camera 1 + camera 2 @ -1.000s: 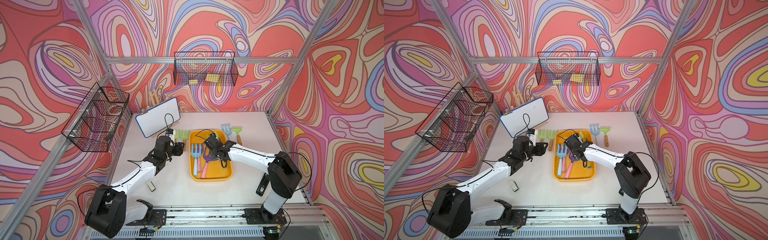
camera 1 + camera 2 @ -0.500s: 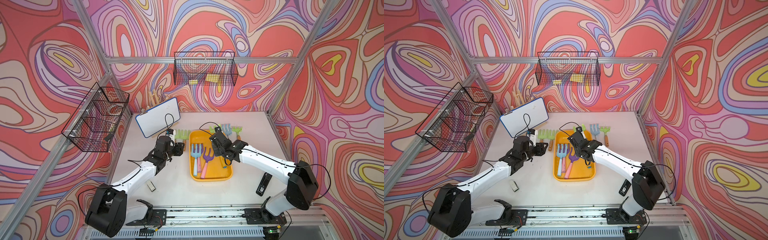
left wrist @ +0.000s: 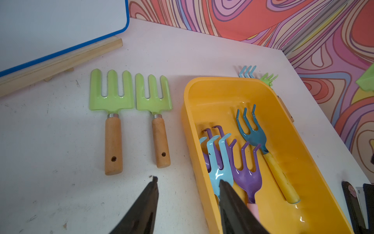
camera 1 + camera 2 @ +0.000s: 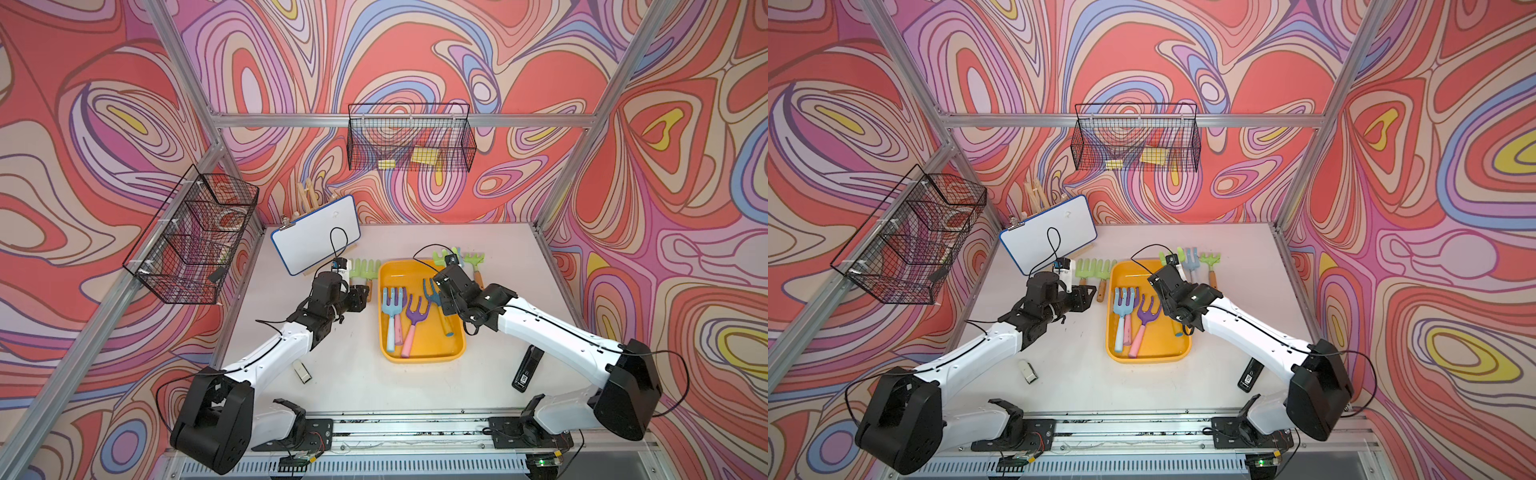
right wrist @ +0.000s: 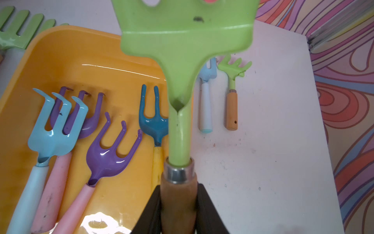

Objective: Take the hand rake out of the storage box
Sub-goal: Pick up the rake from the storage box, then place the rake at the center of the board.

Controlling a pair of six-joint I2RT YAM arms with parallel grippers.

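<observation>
Holding green rake over box edge

R gripper [image 5: 179, 204] was clamped narrow on the green rake [image 5: 182, 40], w/ fingers [image 5: 153, 206] pressed to both sides of its wooden handle, just below the metal collar. The rake slanted up from the jaws, head close to the wrist camera. In the right wrist view its shaft ran above the right wall of the box [image 5: 66, 32]. In both top views the head showed past the box's far right corner, over the table [image 4: 415, 241]. The rake looked clear of the box floor.

Inside the box lay a pale-blue rake [image 5: 54, 129], a purple rake [image 5: 109, 156] w/ a second purple one partly under the pale-blue, and a teal rake [image 5: 151, 121] w/ yellow handle, all w/ tines toward the far wall.

L gripper [image 3: 188, 180] hung part-open and empty, just beside the box's left wall. Ahead of it, two flat green rakes [image 3: 111, 97] lay side by side on the table. On the other side of the box lay a white-handled rake [image 5: 206, 101] and a small green rake [image 5: 232, 68].
</observation>
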